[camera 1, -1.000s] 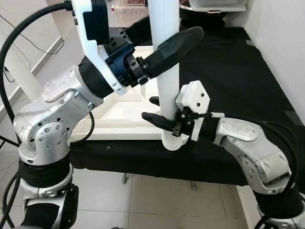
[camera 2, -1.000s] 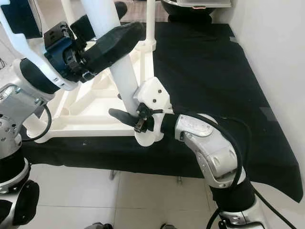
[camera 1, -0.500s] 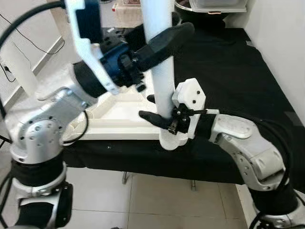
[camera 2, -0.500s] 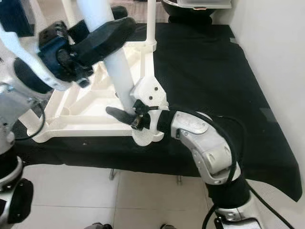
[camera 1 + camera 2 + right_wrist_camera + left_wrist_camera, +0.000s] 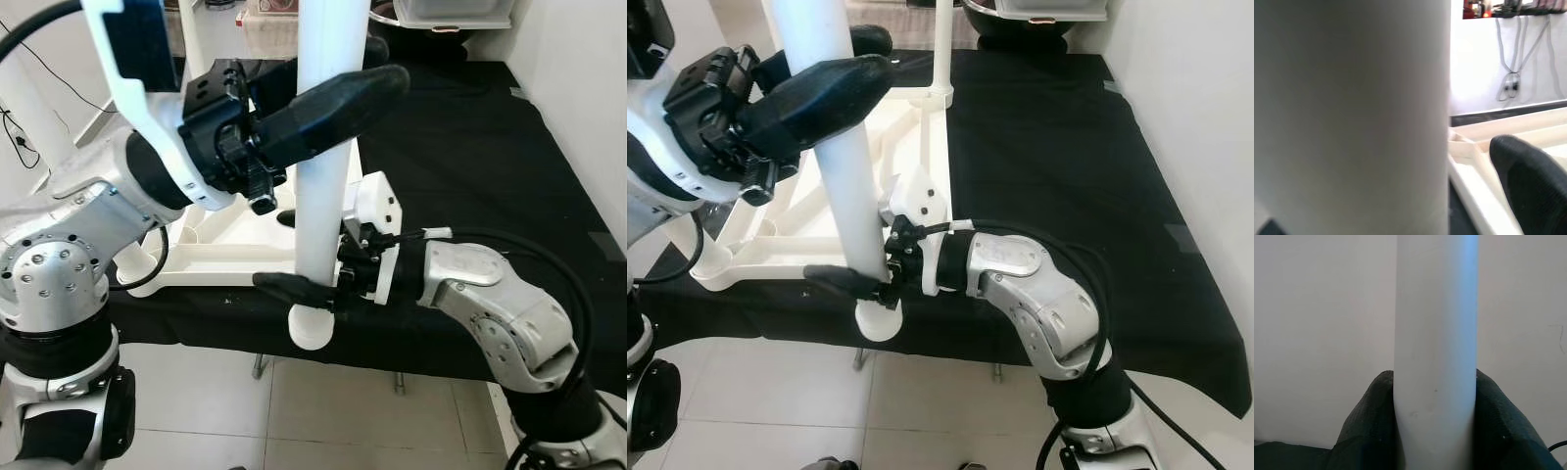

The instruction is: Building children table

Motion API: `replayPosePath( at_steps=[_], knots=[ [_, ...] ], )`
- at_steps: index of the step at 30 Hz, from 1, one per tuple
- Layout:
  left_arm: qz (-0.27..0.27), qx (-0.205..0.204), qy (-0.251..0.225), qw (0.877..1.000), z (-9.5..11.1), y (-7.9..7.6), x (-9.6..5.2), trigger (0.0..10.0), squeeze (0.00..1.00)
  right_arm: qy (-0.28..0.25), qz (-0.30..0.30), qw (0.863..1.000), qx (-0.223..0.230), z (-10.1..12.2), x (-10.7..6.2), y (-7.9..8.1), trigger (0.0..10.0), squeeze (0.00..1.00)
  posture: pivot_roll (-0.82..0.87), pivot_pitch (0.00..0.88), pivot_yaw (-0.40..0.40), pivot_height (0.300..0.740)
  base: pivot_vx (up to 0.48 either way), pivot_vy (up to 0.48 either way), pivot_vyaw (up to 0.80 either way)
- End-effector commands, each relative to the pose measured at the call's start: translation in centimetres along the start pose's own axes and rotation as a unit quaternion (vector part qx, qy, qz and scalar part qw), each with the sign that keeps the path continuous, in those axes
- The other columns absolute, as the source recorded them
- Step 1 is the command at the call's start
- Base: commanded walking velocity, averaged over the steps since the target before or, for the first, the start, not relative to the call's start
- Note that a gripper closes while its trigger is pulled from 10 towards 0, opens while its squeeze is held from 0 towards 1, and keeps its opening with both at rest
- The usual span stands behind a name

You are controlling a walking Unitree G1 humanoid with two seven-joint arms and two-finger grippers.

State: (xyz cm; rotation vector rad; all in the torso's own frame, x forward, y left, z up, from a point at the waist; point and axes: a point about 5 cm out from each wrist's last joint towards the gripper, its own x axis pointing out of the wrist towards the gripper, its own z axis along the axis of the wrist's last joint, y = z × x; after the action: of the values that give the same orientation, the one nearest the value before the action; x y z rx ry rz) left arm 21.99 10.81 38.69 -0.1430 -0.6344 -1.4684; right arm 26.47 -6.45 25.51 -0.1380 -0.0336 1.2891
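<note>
Where the black cloth [image 5: 460, 127] ends at its near edge, you see the white table leg [image 5: 323, 166] standing upright, its foot hanging past the edge beside the upturned white tabletop [image 5: 823, 211]. Left gripper [image 5: 338, 93] is clamped around the leg high up; right gripper [image 5: 304, 286] is open around it near the foot.

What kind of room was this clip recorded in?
Probably an indoor workroom or home corner: a black-draped work table against a white wall, a tiled floor, and a white children's table frame lying on it.
</note>
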Motion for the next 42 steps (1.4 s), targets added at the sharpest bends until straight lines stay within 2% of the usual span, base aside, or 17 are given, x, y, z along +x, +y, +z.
replayPosePath(
  at_steps=[1, 4, 15, 25, 26, 39, 40, 41, 42],
  knots=[
    [-0.047, 0.008, -0.01, 0.999, 0.5, -1.1, 0.9, 0.0, 0.0, 0.034, 0.001, 0.999, 0.036, -1.5, 0.9, 0.4, 0.0, 0.0, 0.03, 0.125, 0.006, 0.74, 0.0, 0.0, 0.0],
    [-0.046, 0.005, -0.015, 0.999, 0.5, -1.2, 0.8, 0.0, 0.0, 0.038, -0.021, 0.998, 0.052, -2.0, 0.9, -0.1, 0.0, 0.0, 0.03, 0.125, 0.006, 0.74, 0.0, 0.0, 0.0],
    [-0.032, 0.003, -0.023, 0.999, 0.3, -0.7, 1.1, 0.0, 0.0, 0.009, -0.044, 0.994, 0.097, -1.5, 0.8, -0.6, 0.0, 0.0, 0.02, 0.119, 0.008, 0.74, 0.0, 0.0, 0.0],
    [-0.011, 0.015, -0.028, 0.999, 0.6, -0.3, 1.1, 0.0, 0.0, 0.01, -0.067, 0.993, 0.101, -1.6, 0.7, -1.1, 0.0, 0.0, 0.02, 0.124, 0.005, 0.74, 0.0, 0.0, 0.0],
    [-0.001, 0.014, -0.033, 0.999, 0.8, 0.0, 0.9, 10.0, 1.0, 0.008, -0.077, 0.992, 0.098, -1.4, 0.6, -1.5, 0.0, 0.0, 0.02, 0.125, 0.005, 0.74, 0.0, 0.0, 0.0],
    [0.127, 0.03, -0.05, 0.99, 1.7, 3.5, -0.7, 10.0, 1.0, -0.027, -0.167, 0.983, 0.066, 0.2, -1.0, -4.7, 0.0, 0.0, 0.02, 0.125, 0.004, 0.74, 0.0, 0.0, 0.0],
    [0.176, 0.039, -0.053, 0.982, 2.0, 4.9, -1.6, 10.0, 1.0, -0.034, -0.205, 0.977, 0.054, 0.6, -1.7, -5.9, 0.0, 0.0, 0.02, 0.126, 0.005, 0.74, 0.0, 0.0, 0.0],
    [0.204, 0.045, -0.053, 0.976, 2.1, 5.5, -2.1, 10.0, 1.0, -0.036, -0.225, 0.973, 0.046, 0.8, -2.2, -6.4, 0.0, 0.0, 0.02, 0.126, 0.005, 0.74, 0.0, 0.0, 0.0],
    [0.204, 0.045, -0.053, 0.976, 2.1, 5.5, -2.1, 10.0, 1.0, -0.036, -0.225, 0.973, 0.046, 0.8, -2.2, -6.4, 0.0, 0.0, 0.02, 0.126, 0.005, 0.74, 0.0, 0.0, 0.0]
  ],
)
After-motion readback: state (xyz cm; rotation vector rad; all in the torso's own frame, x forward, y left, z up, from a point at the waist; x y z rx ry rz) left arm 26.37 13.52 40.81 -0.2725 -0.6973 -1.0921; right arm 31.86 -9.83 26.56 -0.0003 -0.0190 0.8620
